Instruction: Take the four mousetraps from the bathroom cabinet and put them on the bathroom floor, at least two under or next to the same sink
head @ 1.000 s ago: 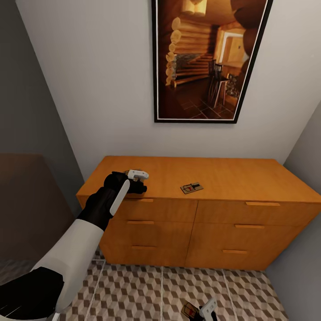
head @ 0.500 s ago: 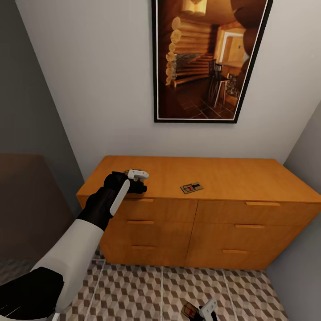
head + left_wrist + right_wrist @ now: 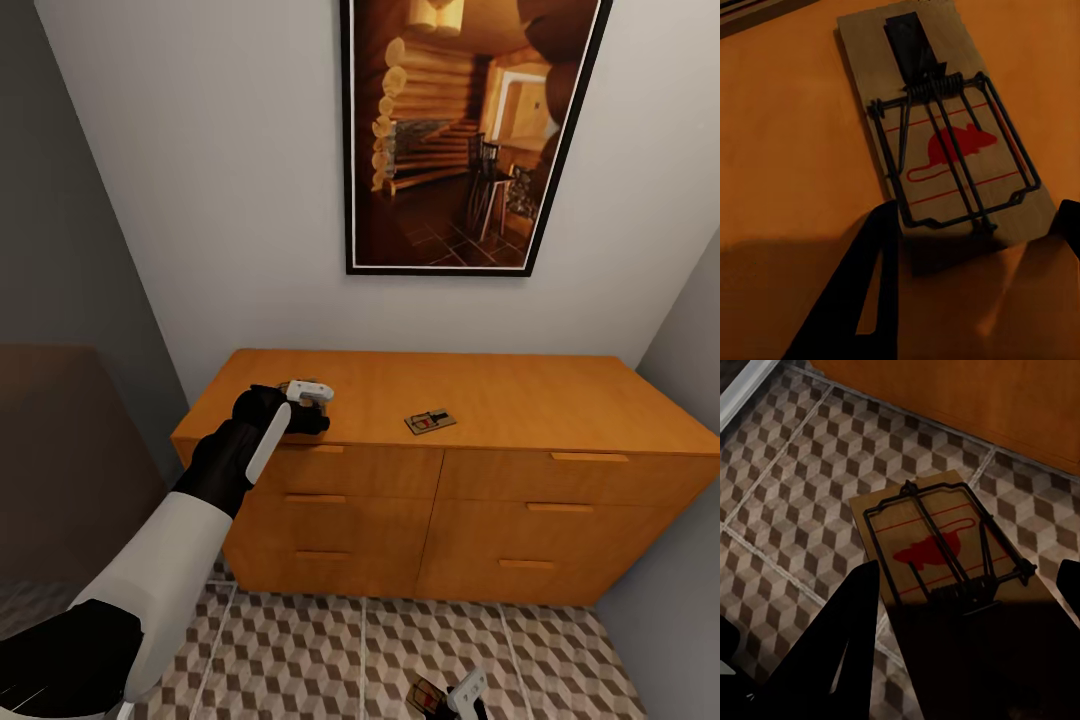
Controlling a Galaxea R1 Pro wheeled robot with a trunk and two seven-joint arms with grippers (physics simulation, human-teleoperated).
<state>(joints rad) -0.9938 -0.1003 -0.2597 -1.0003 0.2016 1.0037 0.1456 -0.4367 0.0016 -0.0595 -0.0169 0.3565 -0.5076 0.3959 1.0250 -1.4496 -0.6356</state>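
Observation:
On the orange-brown cabinet (image 3: 540, 400), one mousetrap (image 3: 430, 421) lies loose near the middle of the top. My left gripper (image 3: 312, 392) rests on the top near its left front edge. In the left wrist view it (image 3: 975, 217) is closed on a second mousetrap (image 3: 945, 127) that lies flat on the wood, a dark finger (image 3: 870, 277) against each long side. My right gripper (image 3: 468, 692) hangs low over the cube-patterned bathroom floor (image 3: 300, 650), shut on a third mousetrap (image 3: 937, 540), which is held above the tiles (image 3: 787, 472). The bathroom sink is out of view.
A large framed picture (image 3: 470, 130) hangs on the wall above the cabinet. Grey walls close in on the left and right. A dark brown surface (image 3: 50, 450) stands left of the cabinet. The cabinet's drawer fronts (image 3: 500, 520) are all shut.

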